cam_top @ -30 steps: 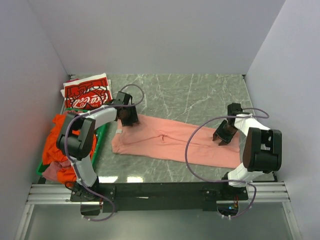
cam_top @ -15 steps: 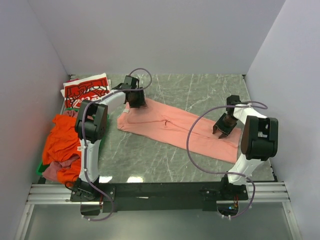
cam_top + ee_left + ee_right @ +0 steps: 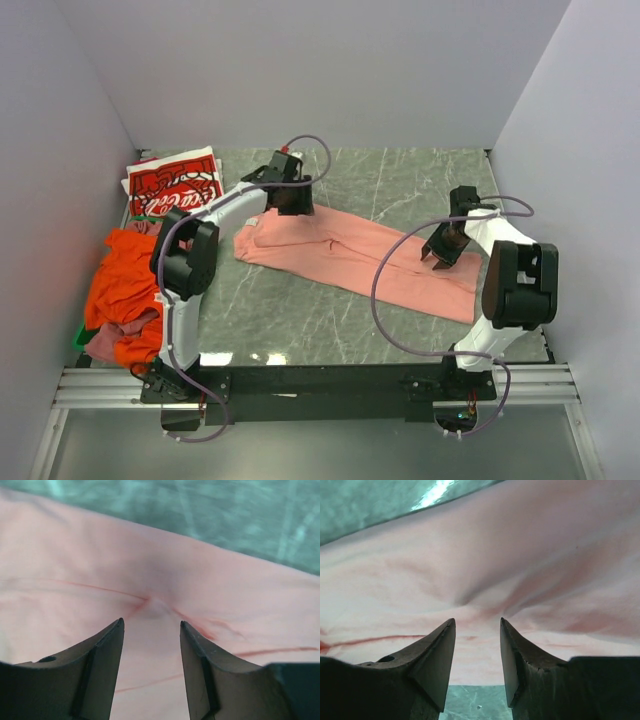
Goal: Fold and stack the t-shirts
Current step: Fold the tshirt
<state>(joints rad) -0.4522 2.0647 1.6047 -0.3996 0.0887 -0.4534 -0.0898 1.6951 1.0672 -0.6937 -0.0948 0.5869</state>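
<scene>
Both tools hover open over the salmon-pink t-shirt (image 3: 350, 258) on the table (image 3: 400, 180).
The left tool (image 3: 151, 622), jaws partway apart, hovers over the shirt's far left end. The right tool (image 3: 477, 620), set much the same, is empty over its right part. The shirt stretches slantwise between them. The folded red t-shirt (image 3: 175, 185) lies far left, with the orange t-shirt (image 3: 120, 275) and mauve t-shirt (image 3: 105, 342) heaped nearer.

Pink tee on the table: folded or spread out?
Partly folded. The salmon-pink t-shirt lies as a long narrow strip across the table, apparently doubled lengthwise, not yet a compact square.
</scene>
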